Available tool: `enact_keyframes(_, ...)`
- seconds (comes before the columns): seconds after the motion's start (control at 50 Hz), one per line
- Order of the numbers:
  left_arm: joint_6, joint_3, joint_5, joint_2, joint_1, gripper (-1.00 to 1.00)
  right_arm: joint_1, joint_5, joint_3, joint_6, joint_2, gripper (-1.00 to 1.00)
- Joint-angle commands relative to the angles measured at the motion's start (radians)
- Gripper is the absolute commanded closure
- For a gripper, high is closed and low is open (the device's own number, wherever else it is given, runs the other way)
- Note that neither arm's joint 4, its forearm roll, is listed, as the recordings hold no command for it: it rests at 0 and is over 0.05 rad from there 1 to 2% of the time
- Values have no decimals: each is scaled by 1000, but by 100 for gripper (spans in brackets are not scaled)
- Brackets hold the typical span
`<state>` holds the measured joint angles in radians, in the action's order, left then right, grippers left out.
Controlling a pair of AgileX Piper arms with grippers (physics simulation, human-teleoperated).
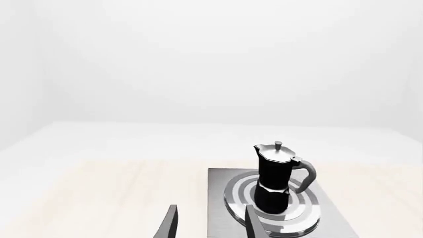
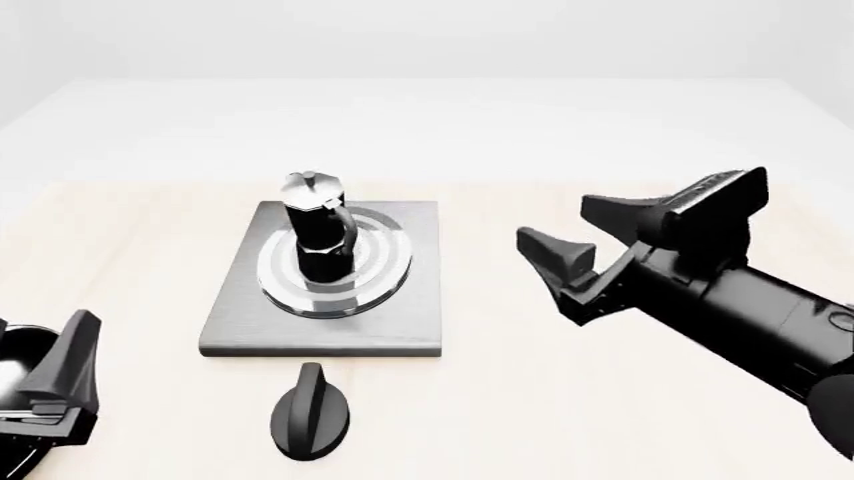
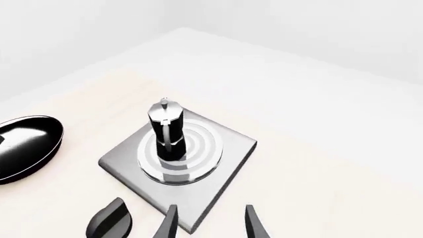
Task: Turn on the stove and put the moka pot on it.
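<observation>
The moka pot [image 2: 318, 228] stands upright on the stove [image 2: 400, 310] burner, placement apparently done. Both the right gripper [image 2: 567, 232] and left gripper [image 1: 209, 222] hang spread wide, holding nothing. Whether the knob [image 2: 310, 412], just before the stove, is turned cannot be told; verifying it comes next.

Simulated test scene: bare pale table [image 2: 561, 400], blank white walls, rendered look

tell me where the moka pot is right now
In the front view the moka pot stands upright on the round burner of the stove, left of centre, beyond the black knob, with both grippers clear of it.
</observation>
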<state>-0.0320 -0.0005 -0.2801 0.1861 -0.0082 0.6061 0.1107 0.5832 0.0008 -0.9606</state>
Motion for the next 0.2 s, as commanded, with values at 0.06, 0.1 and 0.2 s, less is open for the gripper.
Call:
enact_keyframes(0.06, 1, 0, 8, -8, -2, -100, -84, 63, -217, 44, 211, -100)
enact_keyframes(0.1, 2, 0, 12, -13, -3, -100, -93, 55, -256, 31, 262, -100)
enact_keyframes(0.2, 4, 0, 31, -37, -5, -100, -170, 64, -358, 29, 372, -100)
